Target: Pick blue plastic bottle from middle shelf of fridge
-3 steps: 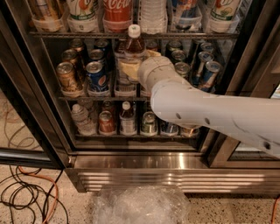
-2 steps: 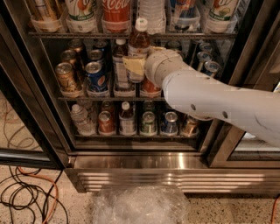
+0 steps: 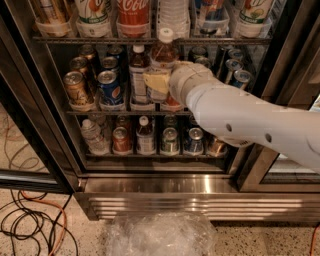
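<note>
The blue plastic bottle (image 3: 163,52) has dark brown liquid, a white cap and a pale label. It stands upright at the centre of the middle shelf (image 3: 90,113) of the fridge (image 3: 45,125), its cap level with the rack above. My gripper (image 3: 168,85) is at the end of the white arm that reaches in from the right. It is shut on the bottle's lower body at the label, and the yellow fingers show. A smaller white-capped bottle (image 3: 138,75) stands just left of it.
Cans fill the middle shelf: a gold one (image 3: 77,88), a blue Pepsi one (image 3: 109,86) and blue ones at the right (image 3: 241,79). Large bottles (image 3: 133,15) sit on the rack above, cans and a water bottle (image 3: 92,135) below. Crumpled plastic wrap (image 3: 156,235) and cables (image 3: 30,220) lie on the floor.
The gripper and the bottle have moved together to the right. The arm has moved with them.
</note>
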